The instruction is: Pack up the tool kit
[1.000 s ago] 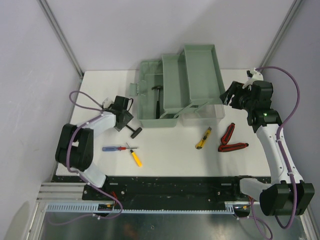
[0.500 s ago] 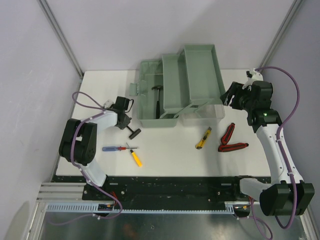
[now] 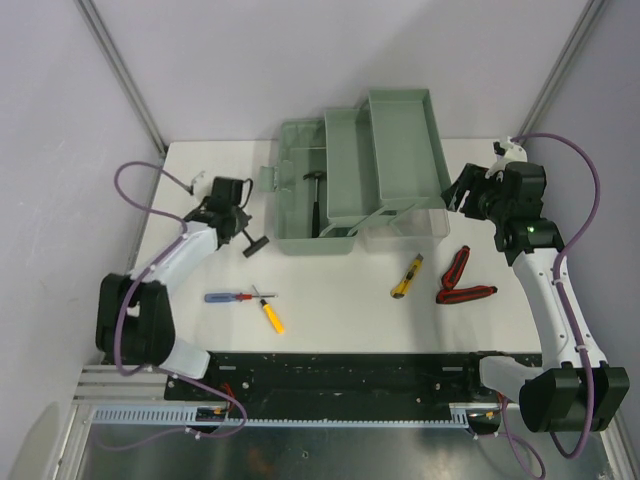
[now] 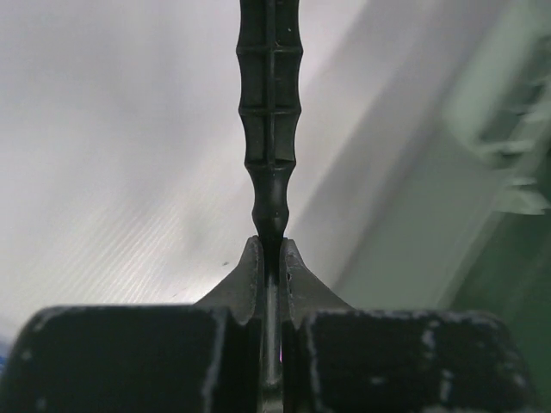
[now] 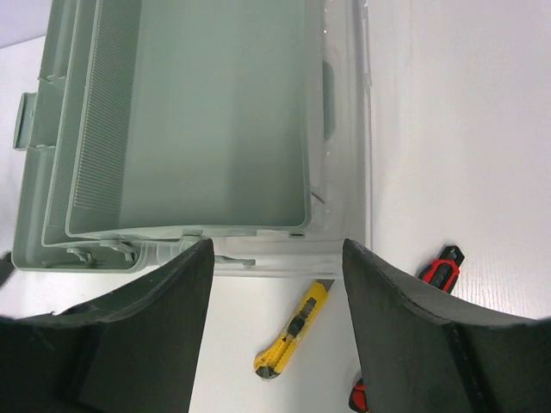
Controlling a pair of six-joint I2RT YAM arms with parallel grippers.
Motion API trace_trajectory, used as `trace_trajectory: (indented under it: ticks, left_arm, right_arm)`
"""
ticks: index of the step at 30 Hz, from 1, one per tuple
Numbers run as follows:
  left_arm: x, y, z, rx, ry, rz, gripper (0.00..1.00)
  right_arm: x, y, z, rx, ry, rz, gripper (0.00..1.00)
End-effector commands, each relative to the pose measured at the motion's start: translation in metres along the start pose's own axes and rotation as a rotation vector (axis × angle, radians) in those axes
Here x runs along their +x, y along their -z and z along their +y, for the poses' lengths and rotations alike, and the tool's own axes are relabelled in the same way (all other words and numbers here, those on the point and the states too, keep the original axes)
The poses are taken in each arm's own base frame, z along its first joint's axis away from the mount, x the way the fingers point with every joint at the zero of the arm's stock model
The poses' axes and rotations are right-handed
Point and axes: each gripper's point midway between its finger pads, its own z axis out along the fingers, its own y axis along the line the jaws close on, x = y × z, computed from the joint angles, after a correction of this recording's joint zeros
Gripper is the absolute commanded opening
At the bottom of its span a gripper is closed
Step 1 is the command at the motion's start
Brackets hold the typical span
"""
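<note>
The tool kit box (image 3: 300,235) stands open at the back middle, sage green, its tray (image 3: 385,150) swung up and its clear lid (image 3: 405,228) lying toward the front. A hammer (image 3: 315,195) lies inside. My left gripper (image 3: 236,226) is left of the box and shut (image 4: 271,249) on a black ribbed-handled tool (image 4: 270,129), whose handle (image 3: 256,246) sticks out toward the back. My right gripper (image 3: 462,196) hovers open (image 5: 275,318) by the box's right end, behind and to the right of a yellow knife (image 5: 293,329). Nothing is between its fingers.
On the table in front lie a blue and red screwdriver (image 3: 230,297), a yellow screwdriver (image 3: 271,316), the yellow knife (image 3: 406,277) and red pliers (image 3: 460,282). White walls and metal posts close in the back and sides.
My left gripper has closed on the black tool and carried it a little back and left, off its earlier spot. The right arm has stayed still.
</note>
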Motion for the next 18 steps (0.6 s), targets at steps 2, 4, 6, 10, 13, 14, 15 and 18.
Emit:
trace_trajectory:
  ticks: [2,4,6,10,13,14,15,18]
  left_arm:
    - [-0.097,0.073,-0.067,0.291,-0.048,-0.243,0.0]
    - [-0.107,0.087,-0.093,0.399,-0.091,-0.257,0.0]
    - [-0.111,0.095,-0.118,0.501,-0.146,-0.258,0.0]
    - [-0.104,0.093,-0.165,0.665,-0.24,-0.21,0.0]
    - [-0.093,0.084,-0.193,0.725,-0.289,-0.169,0.0]
    - [-0.092,0.08,-0.199,0.727,-0.3,-0.165,0.0]
    - [-0.089,0.076,-0.205,0.727,-0.311,-0.162,0.0]
    - [-0.073,0.065,-0.218,0.743,-0.351,-0.129,0.0]
  right_arm:
    - [-0.019,0.009,0.002,0.005,0.025,-0.065,0.66]
    - [-0.018,0.009,0.002,0.004,0.023,-0.063,0.66]
    - [-0.017,0.008,0.002,0.003,0.02,-0.059,0.66]
    - [-0.016,0.006,0.003,-0.001,0.016,-0.053,0.66]
    - [-0.016,0.006,0.002,0.001,0.016,-0.054,0.66]
    - [-0.016,0.006,0.002,0.002,0.016,-0.053,0.66]
    - [-0.016,0.006,0.002,0.003,0.016,-0.053,0.66]
    - [-0.015,0.006,0.0,0.01,0.014,-0.05,0.66]
